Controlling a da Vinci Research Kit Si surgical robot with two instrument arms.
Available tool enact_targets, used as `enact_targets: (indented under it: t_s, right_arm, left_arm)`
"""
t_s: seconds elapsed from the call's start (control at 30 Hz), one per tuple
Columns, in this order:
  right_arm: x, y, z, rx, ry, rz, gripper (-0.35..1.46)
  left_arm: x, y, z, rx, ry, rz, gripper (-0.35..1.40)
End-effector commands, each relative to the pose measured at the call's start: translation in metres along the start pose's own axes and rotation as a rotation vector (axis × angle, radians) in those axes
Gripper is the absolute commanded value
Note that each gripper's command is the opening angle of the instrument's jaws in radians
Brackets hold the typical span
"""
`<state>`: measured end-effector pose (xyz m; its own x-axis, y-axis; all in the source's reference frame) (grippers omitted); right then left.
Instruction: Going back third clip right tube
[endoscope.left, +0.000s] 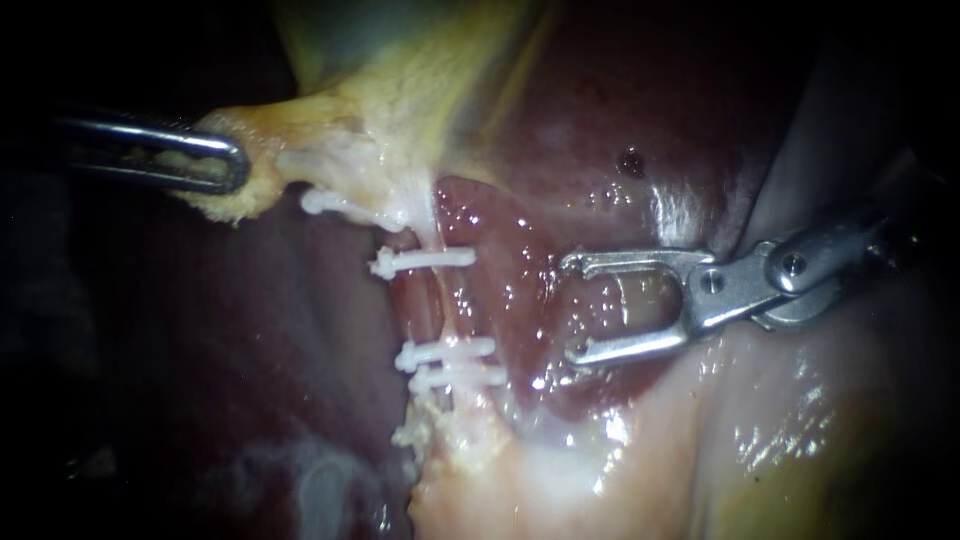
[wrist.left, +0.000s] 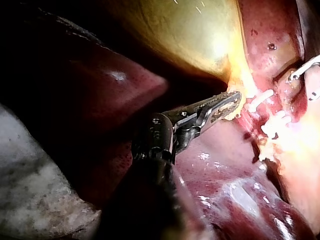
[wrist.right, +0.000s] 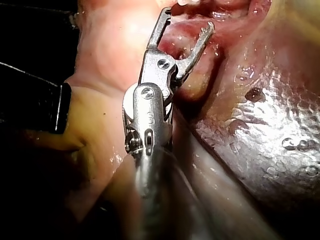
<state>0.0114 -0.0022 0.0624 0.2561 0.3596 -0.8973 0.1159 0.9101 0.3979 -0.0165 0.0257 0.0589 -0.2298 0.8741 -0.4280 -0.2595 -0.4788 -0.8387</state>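
My right instrument (endoscope.left: 572, 310) comes in from the right with its jaws open and nothing between them. It stands just to the right of a pale tube (endoscope.left: 441, 305) that runs downward from the gallbladder (endoscope.left: 400, 80). White clips cross this tube: one higher (endoscope.left: 425, 261) and two close together lower down (endoscope.left: 447, 352) (endoscope.left: 458, 377). Another white clip (endoscope.left: 335, 205) sits up and to the left, near the gallbladder's neck. My left instrument (endoscope.left: 205, 165) is shut on yellowish gallbladder tissue at the left. The right wrist view shows the open jaws (wrist.right: 187, 19) over wet pink tissue.
Dark red liver (endoscope.left: 640, 120) lies behind and to the right of the tube, wet and shiny. Pale fatty tissue (endoscope.left: 560, 460) spreads below the clips. In the left wrist view the liver (wrist.left: 100, 95) bulges beside the instrument's shaft.
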Motion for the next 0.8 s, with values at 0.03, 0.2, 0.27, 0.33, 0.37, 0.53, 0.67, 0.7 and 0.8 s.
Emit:
enact_targets:
  t_s: [0.03, 0.2, 0.27, 0.33, 0.37, 0.53, 0.67, 0.7, 0.8]
  right_arm:
    - [0.0, 0.0, 0.0, 0.001, 0.0, 0.0, 0.5]
    - [0.0, 0.0, -0.0002, 0.001, 0.0, 0.0, 0.5]
    - [0.0, 0.0001, -0.0002, 0.001, 0.0, 0.0, 0.5]
    - [0.0, 0.0001, -0.0002, 0.001, 0.0, 0.0, 0.5]
    - [0.0, 0.0002, -0.0002, 0.001, 0.0, 0.0, 0.5]
    - [-0.0001, 0.0003, -0.0001, 0.0, -0.001, 0.0, 0.5]
    - [0.0, 0.0003, -0.0001, -0.001, -0.001, 0.001, 0.5]
    - [0.0, 0.0003, -0.0001, -0.001, -0.001, 0.001, 0.5]
    - [0.0, 0.0003, -0.0001, -0.001, -0.001, 0.001, 0.5]
  left_arm:
    - [-0.0001, -0.0002, 0.0003, 0.001, 0.0, 0.015, -0.35]
    - [-0.001, -0.0014, 0.0018, -0.004, -0.003, 0.057, -0.35]
    - [-0.0012, -0.002, 0.0026, -0.007, -0.004, 0.089, -0.35]
    - [-0.0013, -0.0025, 0.0034, -0.01, -0.006, 0.102, -0.35]
    - [-0.0012, -0.0028, 0.0039, -0.007, -0.005, 0.103, -0.35]
    - [-0.0014, -0.0036, 0.006, -0.01, -0.006, 0.117, -0.35]
    - [-0.0017, -0.004, 0.0072, -0.012, -0.008, 0.12, -0.35]
    - [-0.0018, -0.0041, 0.0075, -0.013, -0.009, 0.121, -0.35]
    - [-0.002, -0.0044, 0.0079, -0.015, -0.011, 0.123, -0.35]
